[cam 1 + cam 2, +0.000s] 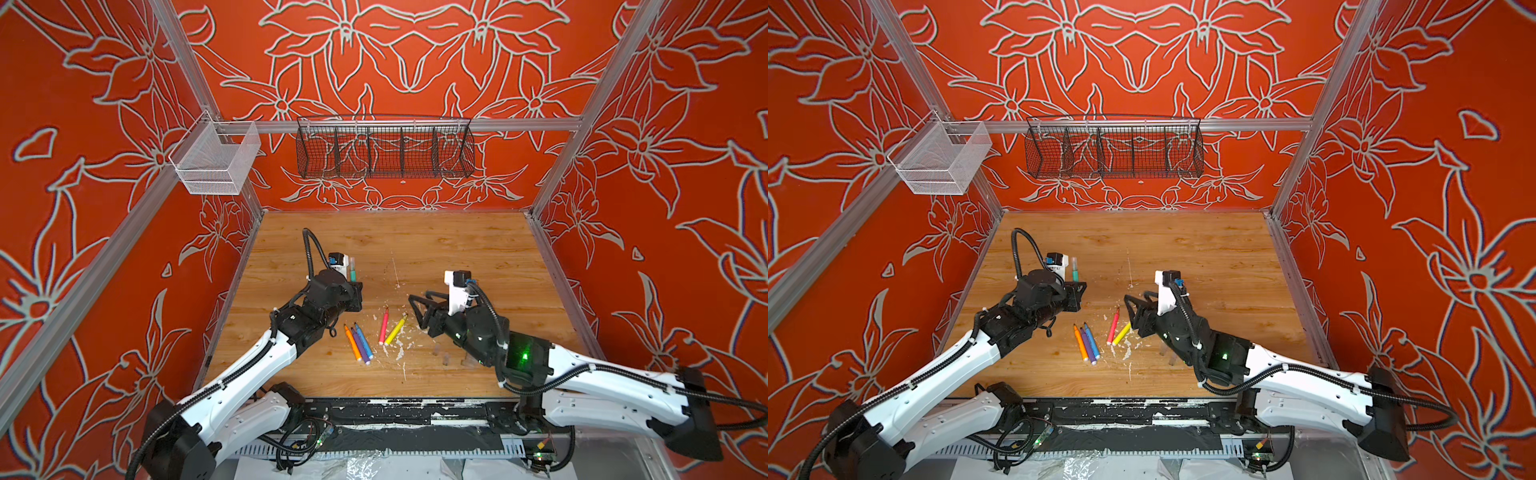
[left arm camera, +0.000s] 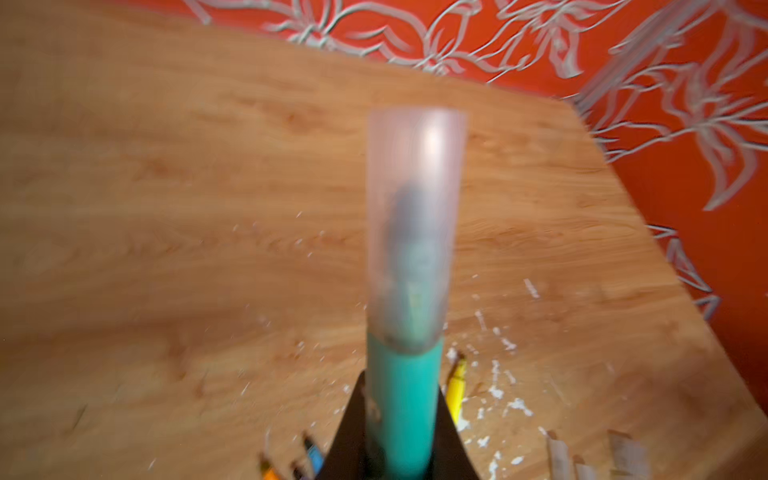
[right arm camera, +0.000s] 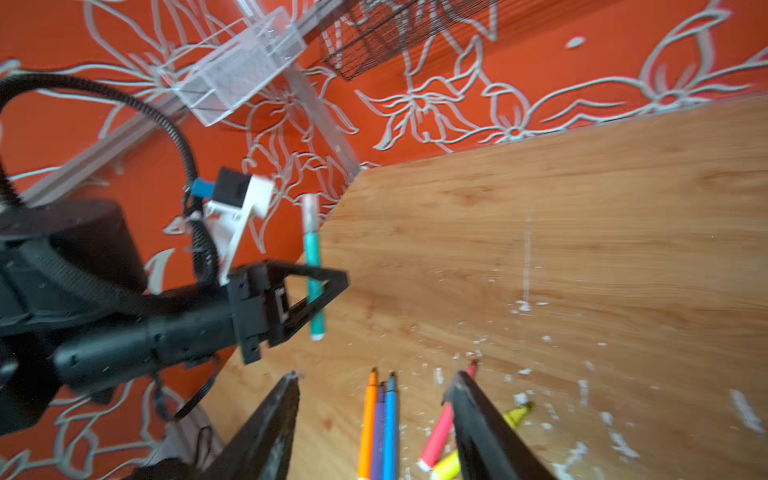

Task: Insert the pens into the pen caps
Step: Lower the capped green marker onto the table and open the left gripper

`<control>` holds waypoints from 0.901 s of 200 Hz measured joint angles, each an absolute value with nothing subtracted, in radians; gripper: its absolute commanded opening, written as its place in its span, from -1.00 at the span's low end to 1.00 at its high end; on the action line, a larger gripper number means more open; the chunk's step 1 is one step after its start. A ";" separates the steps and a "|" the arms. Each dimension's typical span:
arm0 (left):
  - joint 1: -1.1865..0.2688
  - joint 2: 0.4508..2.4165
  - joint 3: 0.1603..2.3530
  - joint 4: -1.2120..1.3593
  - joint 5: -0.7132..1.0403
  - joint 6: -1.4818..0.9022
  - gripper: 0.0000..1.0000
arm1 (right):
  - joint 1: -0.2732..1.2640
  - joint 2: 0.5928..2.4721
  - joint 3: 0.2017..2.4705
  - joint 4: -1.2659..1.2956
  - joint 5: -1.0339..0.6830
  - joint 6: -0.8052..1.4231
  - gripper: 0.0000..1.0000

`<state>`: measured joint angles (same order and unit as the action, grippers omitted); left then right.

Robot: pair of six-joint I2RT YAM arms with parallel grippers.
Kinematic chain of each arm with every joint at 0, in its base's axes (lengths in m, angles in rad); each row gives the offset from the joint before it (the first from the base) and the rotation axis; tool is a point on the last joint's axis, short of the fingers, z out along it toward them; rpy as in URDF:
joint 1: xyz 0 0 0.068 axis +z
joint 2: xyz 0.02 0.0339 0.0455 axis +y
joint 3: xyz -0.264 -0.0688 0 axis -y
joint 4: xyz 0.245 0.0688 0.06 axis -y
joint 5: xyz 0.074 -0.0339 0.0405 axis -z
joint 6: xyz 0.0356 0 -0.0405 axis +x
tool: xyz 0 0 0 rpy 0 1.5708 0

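Note:
My left gripper [image 1: 355, 291] [image 2: 401, 386] is shut on the green pen [image 1: 352, 275] [image 3: 312, 257] and holds it upright above the table's left middle. A clear pen cap [image 2: 415, 187] [image 1: 352, 262] sits over the pen's tip. My right gripper [image 1: 418, 296] [image 3: 376, 376] hangs open and empty to the right of the lying pens. Orange [image 1: 352, 343], purple [image 1: 360, 345] and blue [image 1: 364, 341] pens lie side by side. The pink-red [image 1: 383, 326] and yellow [image 1: 395, 330] pens lie angled next to them. Loose clear pen caps [image 2: 623, 453] [image 1: 446, 358] stand near the right arm.
White flecks [image 1: 399, 351] litter the wooden table [image 1: 457, 249] around the pens. A white mesh basket [image 1: 216, 160] hangs on the left rail and a black wire basket [image 1: 384, 147] on the back rail, both well above the table.

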<state>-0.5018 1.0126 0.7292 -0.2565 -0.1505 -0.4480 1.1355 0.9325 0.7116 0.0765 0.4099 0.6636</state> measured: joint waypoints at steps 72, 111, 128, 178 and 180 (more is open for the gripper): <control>-0.371 1.282 0.606 -0.363 -0.238 -0.644 -1.00 | 1.043 1.049 0.686 -0.065 0.334 0.678 0.32; -0.354 1.329 0.583 -0.336 -0.241 -0.699 -1.00 | 1.015 1.087 0.675 -0.095 0.315 0.691 0.33; -0.354 1.343 0.573 -0.320 -0.240 -0.715 -0.93 | 1.007 1.087 0.666 -0.098 0.309 0.694 0.33; -0.353 1.342 0.574 -0.306 -0.234 -0.736 -0.36 | 0.998 1.066 0.645 -0.112 0.305 0.704 0.34; -0.353 1.340 0.574 -0.307 -0.233 -0.735 -0.35 | 0.997 1.065 0.645 -0.113 0.305 0.704 0.33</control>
<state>-0.3534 1.3403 0.5739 -0.3069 -0.2333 -0.7353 0.9974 1.0649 0.6449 -0.1135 0.3046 0.7044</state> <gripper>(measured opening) 0.300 0.667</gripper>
